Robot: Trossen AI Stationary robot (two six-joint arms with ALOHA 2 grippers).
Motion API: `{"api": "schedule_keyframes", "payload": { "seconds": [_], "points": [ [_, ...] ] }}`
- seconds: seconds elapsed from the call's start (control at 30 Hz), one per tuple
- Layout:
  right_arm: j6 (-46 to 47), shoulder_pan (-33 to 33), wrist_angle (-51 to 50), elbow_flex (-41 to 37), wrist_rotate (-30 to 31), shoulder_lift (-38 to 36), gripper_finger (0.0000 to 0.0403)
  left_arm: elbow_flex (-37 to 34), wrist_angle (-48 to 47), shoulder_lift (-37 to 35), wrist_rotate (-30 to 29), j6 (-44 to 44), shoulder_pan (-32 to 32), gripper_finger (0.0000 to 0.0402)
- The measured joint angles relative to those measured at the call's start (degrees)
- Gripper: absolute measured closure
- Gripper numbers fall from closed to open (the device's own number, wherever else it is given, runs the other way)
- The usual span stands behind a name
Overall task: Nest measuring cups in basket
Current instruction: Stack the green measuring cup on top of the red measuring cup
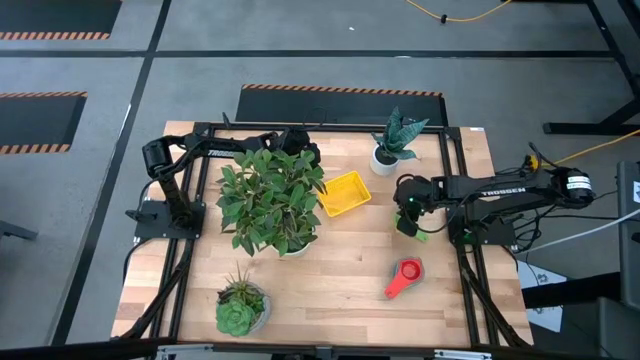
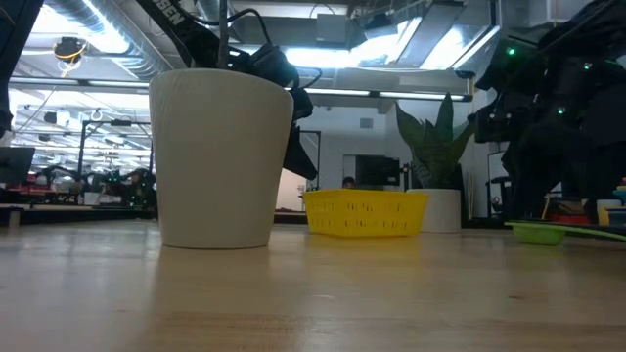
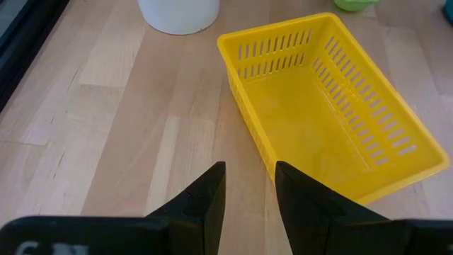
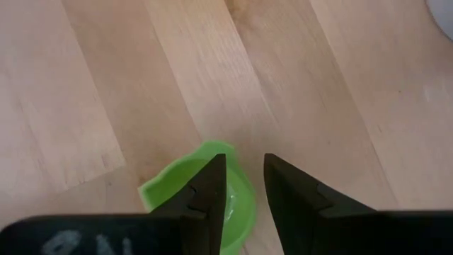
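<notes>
The small green plastic measuring cup (image 4: 202,195) lies on the wooden counter (image 1: 340,270) directly beneath the right pincer (image 4: 244,185), whose fingers stand slightly apart, one over its bowl. The left pincer (image 3: 249,191), narrowly parted and holding nothing, hovers just beside the shallow yellow slotted plastic basket (image 3: 333,106), which is empty.

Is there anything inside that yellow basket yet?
No. The yellow basket is empty; the left wrist view shows its bare floor. Only the near corner is covered by the left gripper. A green cup lies under the right gripper.
</notes>
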Motion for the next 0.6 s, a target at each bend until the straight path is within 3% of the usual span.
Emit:
{"api": "schedule_keyframes", "payload": {
  "seconds": [0.6],
  "points": [
    [-0.1, 0.0, 0.6, -0.6, -1.1, 3.8, 0.0302, 0.0, 0.0, 0.0, 0.0, 0.1, -0.7, 0.0285]
  ]
}}
